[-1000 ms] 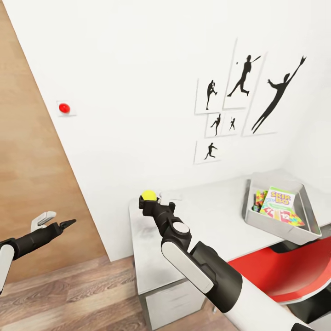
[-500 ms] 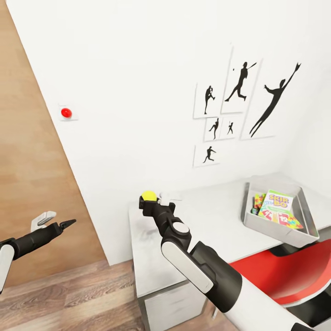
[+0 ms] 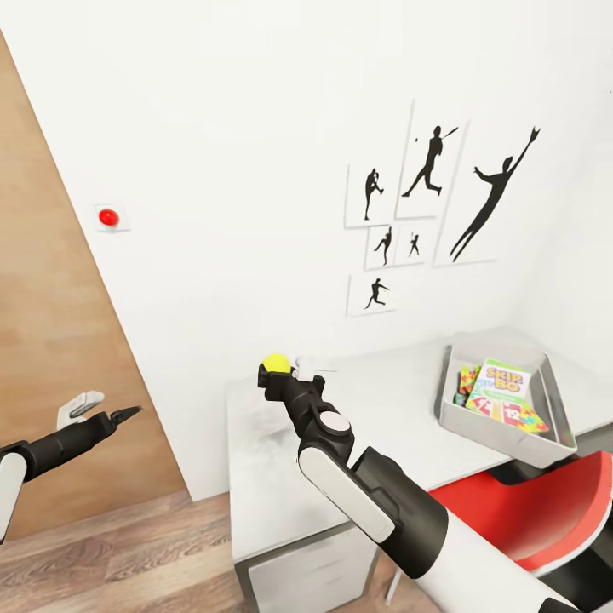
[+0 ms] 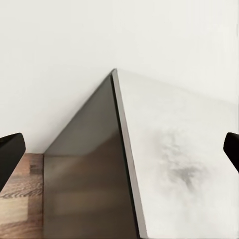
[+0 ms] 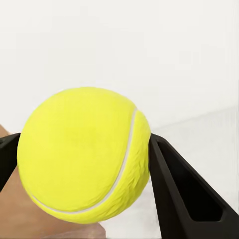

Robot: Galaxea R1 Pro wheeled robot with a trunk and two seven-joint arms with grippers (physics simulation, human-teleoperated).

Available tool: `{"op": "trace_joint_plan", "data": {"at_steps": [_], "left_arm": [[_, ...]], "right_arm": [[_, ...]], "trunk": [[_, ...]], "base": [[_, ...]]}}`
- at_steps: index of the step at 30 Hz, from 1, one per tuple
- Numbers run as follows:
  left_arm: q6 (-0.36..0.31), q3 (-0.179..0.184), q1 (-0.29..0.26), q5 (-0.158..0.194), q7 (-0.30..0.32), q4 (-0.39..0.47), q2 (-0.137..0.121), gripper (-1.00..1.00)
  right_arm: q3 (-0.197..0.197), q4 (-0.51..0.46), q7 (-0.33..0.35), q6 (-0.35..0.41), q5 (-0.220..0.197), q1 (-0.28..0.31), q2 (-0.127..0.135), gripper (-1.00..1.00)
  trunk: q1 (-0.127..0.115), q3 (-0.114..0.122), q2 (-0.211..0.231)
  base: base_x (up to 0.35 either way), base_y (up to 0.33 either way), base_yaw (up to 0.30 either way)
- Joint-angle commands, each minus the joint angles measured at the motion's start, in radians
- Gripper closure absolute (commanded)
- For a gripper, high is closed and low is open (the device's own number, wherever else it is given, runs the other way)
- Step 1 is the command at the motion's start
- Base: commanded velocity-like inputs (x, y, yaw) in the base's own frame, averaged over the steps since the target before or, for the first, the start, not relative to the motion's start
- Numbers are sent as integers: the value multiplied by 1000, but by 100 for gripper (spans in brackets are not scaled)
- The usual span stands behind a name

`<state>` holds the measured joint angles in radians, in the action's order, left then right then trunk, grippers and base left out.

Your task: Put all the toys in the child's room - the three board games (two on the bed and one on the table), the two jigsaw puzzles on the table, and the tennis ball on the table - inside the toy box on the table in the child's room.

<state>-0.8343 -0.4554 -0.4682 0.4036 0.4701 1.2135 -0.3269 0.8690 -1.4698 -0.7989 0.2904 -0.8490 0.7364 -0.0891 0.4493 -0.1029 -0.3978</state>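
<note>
Toy box (image 3: 545, 443), well right of the right claw (image 3: 277, 375): jigsaw puzzle (image 3: 467, 380) largely covered by the Skip-Bo board game (image 3: 501, 385). Red chair (image 3: 545, 511) cut off at frame edge. Left claw (image 4: 119, 149): fingertips cropped in wrist view.

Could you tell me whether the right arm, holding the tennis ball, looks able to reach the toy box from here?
Probably yes: the right end effector holds the tennis ball above the table, with bare tabletop before the toy box.
</note>
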Motion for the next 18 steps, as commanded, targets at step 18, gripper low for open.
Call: {"op": "trace_joint_plan", "data": {"at_steps": [18], "left_arm": [[-6,-2,-1,-1,2,0,1,-100]], "right_arm": [[2,-2,-5,1,-6,1,0,100]], "trunk": [[1,14,-2]], "base": [[0,-149,0]]}}
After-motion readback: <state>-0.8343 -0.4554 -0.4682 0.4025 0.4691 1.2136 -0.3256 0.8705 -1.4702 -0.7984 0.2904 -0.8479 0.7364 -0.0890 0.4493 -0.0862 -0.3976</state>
